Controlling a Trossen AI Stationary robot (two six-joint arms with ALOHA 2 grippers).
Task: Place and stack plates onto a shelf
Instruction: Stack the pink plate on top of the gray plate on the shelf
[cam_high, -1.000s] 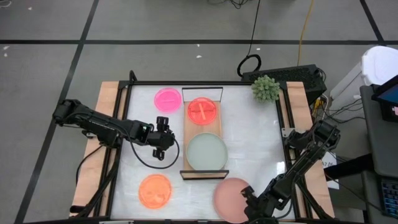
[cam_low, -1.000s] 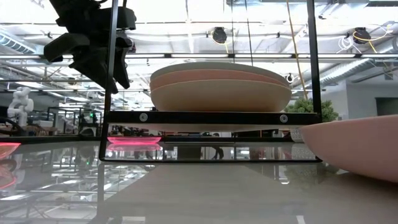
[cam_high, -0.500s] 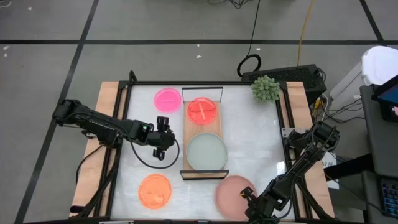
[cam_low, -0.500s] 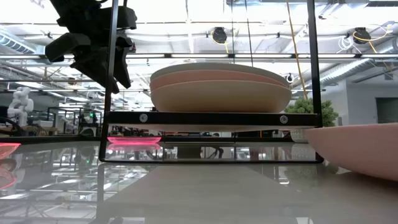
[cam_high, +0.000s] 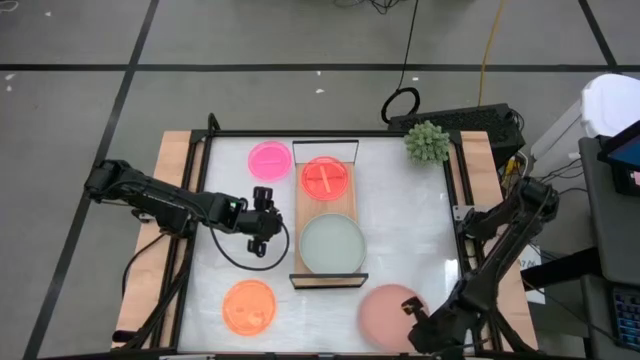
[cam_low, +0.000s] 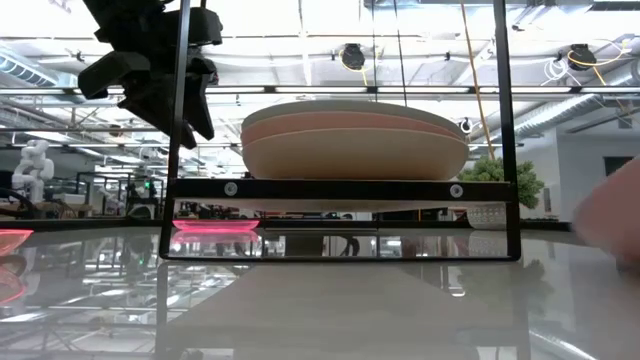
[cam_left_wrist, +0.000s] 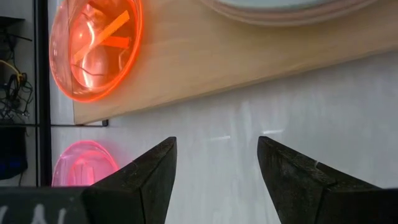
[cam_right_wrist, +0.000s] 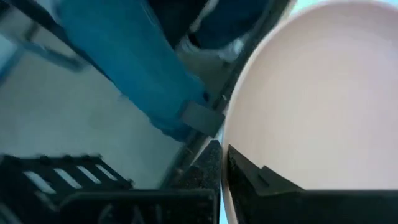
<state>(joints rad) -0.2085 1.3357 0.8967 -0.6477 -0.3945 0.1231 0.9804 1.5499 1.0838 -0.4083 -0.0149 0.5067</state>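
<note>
On the shelf (cam_high: 328, 212) a translucent orange plate (cam_high: 325, 177) is seen at the far end and a stack of larger plates topped by a grey-green plate (cam_high: 332, 244) at the near end. The right gripper (cam_high: 418, 322) is closed on the rim of a dusty-pink plate (cam_high: 387, 312), which is held out from its fingers toward the shelf's near end. The left gripper (cam_high: 262, 222) is held beside the shelf with its jaws spread wide and nothing between them, while a hot-pink plate (cam_high: 269, 158) lies beyond it and an orange plate (cam_high: 249, 306) on the table (cam_high: 410, 215) nearer than it.

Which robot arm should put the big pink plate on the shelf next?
The right. Its gripper already grips the large round dusty-pink plate, just off the near end of the long light-wood shelf. The left gripper hangs open and empty beside it.
</note>
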